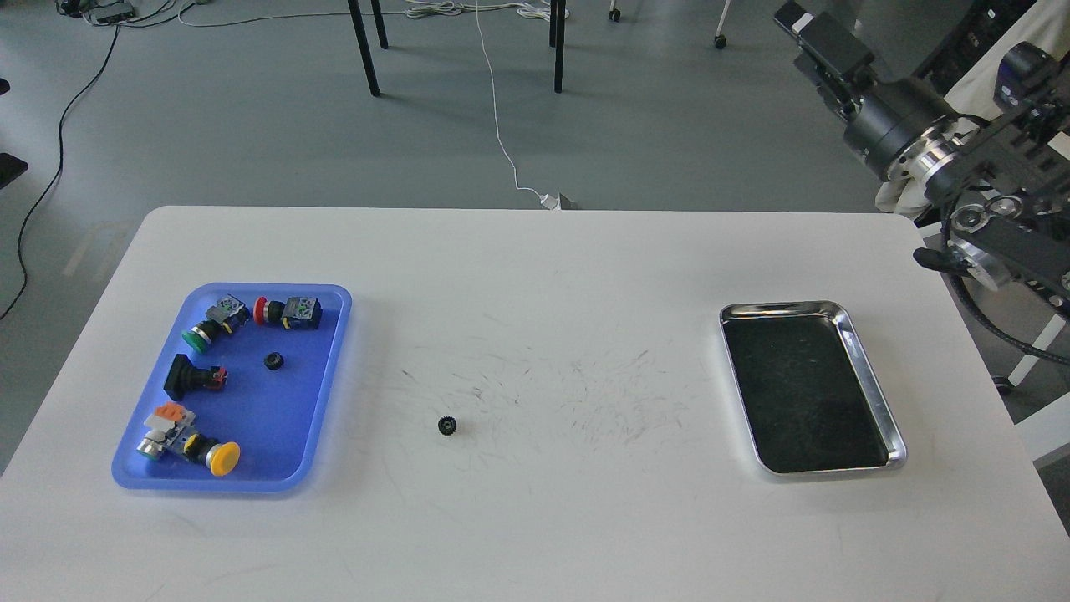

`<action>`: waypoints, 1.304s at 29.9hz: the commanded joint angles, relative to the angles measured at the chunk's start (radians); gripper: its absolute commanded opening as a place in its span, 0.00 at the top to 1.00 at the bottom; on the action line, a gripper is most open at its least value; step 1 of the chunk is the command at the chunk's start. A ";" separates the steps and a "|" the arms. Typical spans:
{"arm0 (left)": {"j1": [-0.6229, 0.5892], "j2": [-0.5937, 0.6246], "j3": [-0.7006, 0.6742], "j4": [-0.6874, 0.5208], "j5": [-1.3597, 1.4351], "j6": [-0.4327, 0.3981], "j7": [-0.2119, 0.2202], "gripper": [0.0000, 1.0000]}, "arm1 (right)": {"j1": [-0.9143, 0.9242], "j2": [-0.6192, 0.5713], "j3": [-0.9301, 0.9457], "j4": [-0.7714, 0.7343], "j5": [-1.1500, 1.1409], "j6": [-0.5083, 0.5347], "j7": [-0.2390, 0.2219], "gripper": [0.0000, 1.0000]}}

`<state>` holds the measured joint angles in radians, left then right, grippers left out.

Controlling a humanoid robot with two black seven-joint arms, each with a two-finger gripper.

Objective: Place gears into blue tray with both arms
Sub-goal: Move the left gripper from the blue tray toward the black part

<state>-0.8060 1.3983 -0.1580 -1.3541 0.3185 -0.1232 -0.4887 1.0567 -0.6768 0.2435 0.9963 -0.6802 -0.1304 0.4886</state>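
Note:
One small black gear (447, 425) lies on the white table, right of the blue tray (330, 368). Another gear (273, 360) rests inside the tray among push-button switches. My right gripper (804, 27) is raised at the top right, far above and beyond the table; its fingers overlap, so I cannot tell their gap, and I see nothing in them. At the left edge only two dark tips (10, 167) show, possibly my left gripper.
The blue tray also holds several switches with green (199, 334), red (262, 310) and yellow (223, 458) caps. An empty silver tray (878, 401) sits at the right. Chair legs and cables stand on the floor beyond the table.

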 commanded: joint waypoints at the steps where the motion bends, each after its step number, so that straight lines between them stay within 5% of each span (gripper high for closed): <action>1: 0.004 0.070 0.023 -0.095 0.126 0.028 0.000 0.02 | -0.014 -0.059 0.000 0.025 0.141 -0.002 0.000 0.06; 9: 0.007 0.179 0.067 -0.292 0.223 0.033 0.000 0.02 | -0.109 -0.168 -0.001 0.146 0.297 -0.121 0.000 0.06; 18: 0.005 0.218 0.066 -0.381 0.438 0.034 0.000 0.02 | -0.201 -0.217 0.002 0.344 0.307 -0.305 0.000 0.06; 32: 0.019 0.182 0.067 -0.408 0.534 0.027 0.000 0.02 | -0.256 -0.256 0.011 0.344 0.490 -0.278 0.000 0.04; 39: 0.057 0.094 0.095 -0.407 0.888 0.059 0.000 0.02 | -0.254 -0.189 0.013 0.334 0.541 -0.248 0.000 0.03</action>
<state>-0.7623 1.5321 -0.0714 -1.7610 1.0787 -0.0872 -0.4887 0.7996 -0.9049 0.2549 1.3367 -0.1456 -0.3830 0.4887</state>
